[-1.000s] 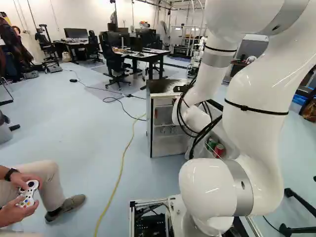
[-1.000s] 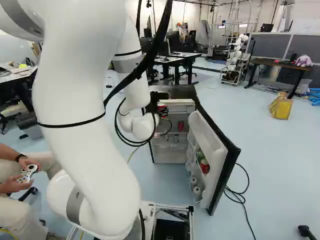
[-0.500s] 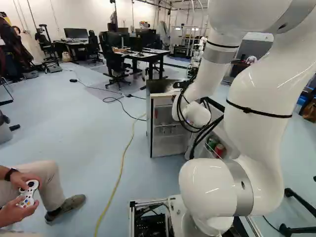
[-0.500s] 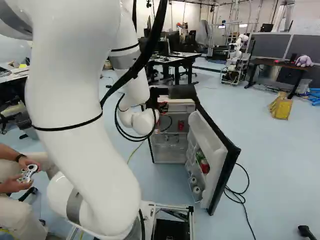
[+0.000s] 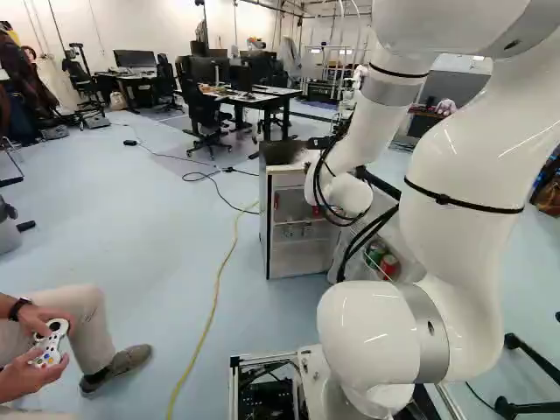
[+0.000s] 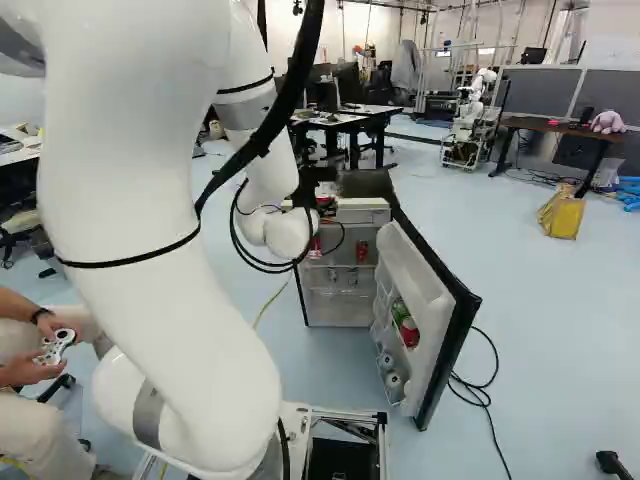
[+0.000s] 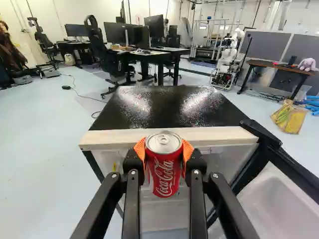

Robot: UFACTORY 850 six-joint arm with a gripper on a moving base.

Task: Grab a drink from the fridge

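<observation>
Pincer (image 6: 321, 190) of mine pinched the can (image 7: 158, 162), lettering (image 7: 165, 177) plain only in wrist view; long axis upright, lid (image 7: 164, 141) up.

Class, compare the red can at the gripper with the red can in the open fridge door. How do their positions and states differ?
The held can is clamped between the pads of the gripper; the door can sits in a rack of the fridge door.
The held can is up near the fridge's top; the door can is lower.
The door can has a green can beside it; the held can has none.
Both are red.
</observation>
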